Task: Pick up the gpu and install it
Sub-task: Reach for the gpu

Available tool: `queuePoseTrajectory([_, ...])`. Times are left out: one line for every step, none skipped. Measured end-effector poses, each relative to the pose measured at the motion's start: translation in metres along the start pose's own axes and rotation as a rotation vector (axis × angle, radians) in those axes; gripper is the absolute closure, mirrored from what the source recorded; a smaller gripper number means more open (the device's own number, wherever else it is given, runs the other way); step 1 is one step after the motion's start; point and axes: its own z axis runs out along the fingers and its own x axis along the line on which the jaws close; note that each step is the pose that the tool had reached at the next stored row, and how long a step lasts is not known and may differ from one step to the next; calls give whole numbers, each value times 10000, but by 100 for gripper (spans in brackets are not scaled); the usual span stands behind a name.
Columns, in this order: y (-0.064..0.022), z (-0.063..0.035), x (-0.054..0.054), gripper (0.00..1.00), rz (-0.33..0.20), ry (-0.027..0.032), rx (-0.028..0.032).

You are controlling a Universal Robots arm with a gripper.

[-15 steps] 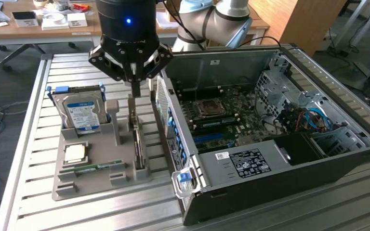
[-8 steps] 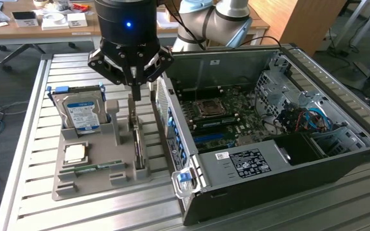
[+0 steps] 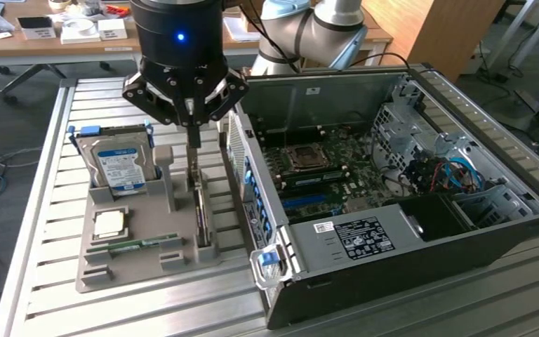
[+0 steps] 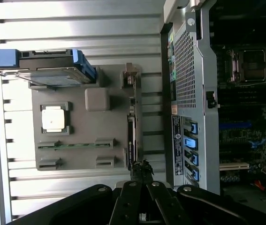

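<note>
The gpu (image 3: 201, 207) stands on its edge in a slot of the grey holder (image 3: 101, 270), a thin dark card with a silver bracket at its far end. In the wrist view the gpu (image 4: 131, 136) runs as a narrow strip along the holder (image 4: 76, 161). My gripper (image 3: 194, 140) hangs a little above the card's far end, fingers shut together with nothing between them. From the wrist, the gripper (image 4: 142, 168) lines up over the card's edge.
The open computer case (image 3: 494, 232) lies at the exterior view's right, motherboard (image 3: 325, 168) exposed, its wall (image 4: 189, 70) close beside the holder. The holder also carries a hard drive (image 3: 120, 165), a processor (image 3: 109, 225) and a memory stick (image 3: 143, 243). A slatted metal table (image 3: 45, 140) lies beneath.
</note>
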Motion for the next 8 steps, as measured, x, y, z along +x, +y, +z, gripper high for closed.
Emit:
queuePoseTrajectory([-1, 1, 8, 89, 0, 0, -1])
queuePoseTrajectory([-1, 2, 18, 89, 0, 0, -1])
queuePoseTrajectory([-2, 3, 25, 89, 0, 0, -1])
queuePoseTrajectory([-2, 3, 32, 89, 0, 0, 0])
queuePoseTrajectory([-2, 4, 36, 89, -1, -1, -1])
queuePoseTrajectory([-2, 4, 36, 89, -1, -1, -1])
queuePoseTrajectory([-2, 4, 36, 89, -2, 0, 0])
queuePoseTrajectory([-2, 4, 37, 89, -2, 0, 0])
